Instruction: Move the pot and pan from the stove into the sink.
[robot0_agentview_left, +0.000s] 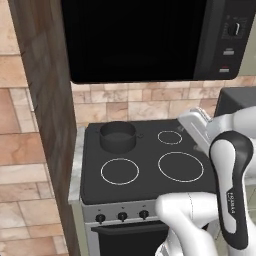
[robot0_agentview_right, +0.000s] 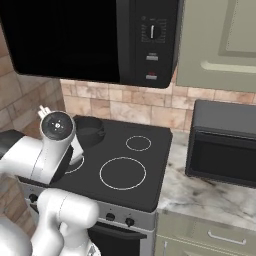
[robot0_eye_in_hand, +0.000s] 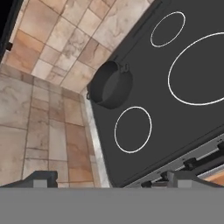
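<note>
- We see the pot (robot0_agentview_left: 118, 136) on the stove's (robot0_agentview_left: 150, 175) back-left burner.
- Our gripper (robot0_eye_in_hand: 111, 181) hangs above the stove, jaws spread wide, holding nothing.

A dark grey pot (robot0_agentview_left: 118, 136) sat at ten o'clock on the black glass stove (robot0_agentview_left: 145, 175), which carried white burner rings, a silver front and black knobs. The wall tiles (robot0_agentview_left: 135, 102) were mottled beige and tan. The microwave (robot0_agentview_left: 150, 37) above was black. The surface (robot0_agentview_right: 200, 192) was grey-white marble, veined, bearing a black oven box (robot0_agentview_right: 225, 145).
</note>
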